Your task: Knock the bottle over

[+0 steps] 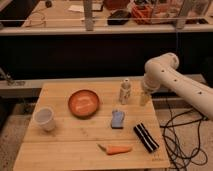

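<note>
just beside the gripper [145,97], whose grip i cannot tell, the small pale white-capped bottle [125,92] stands upright, seemingly untouched.

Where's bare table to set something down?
Front-left patch, bordered by white cup, carrot and front edge of the table; back-left corner behind the orange bowl. Crowded right of centre: bottle, the hand just right of it, blue object, black striped bar.

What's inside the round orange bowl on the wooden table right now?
Nothing shows inside the round orange bowl; its interior is open to view, with nothing covering it. The end effector hangs beside the small pale white-capped bottle, away from the bowl.
</note>
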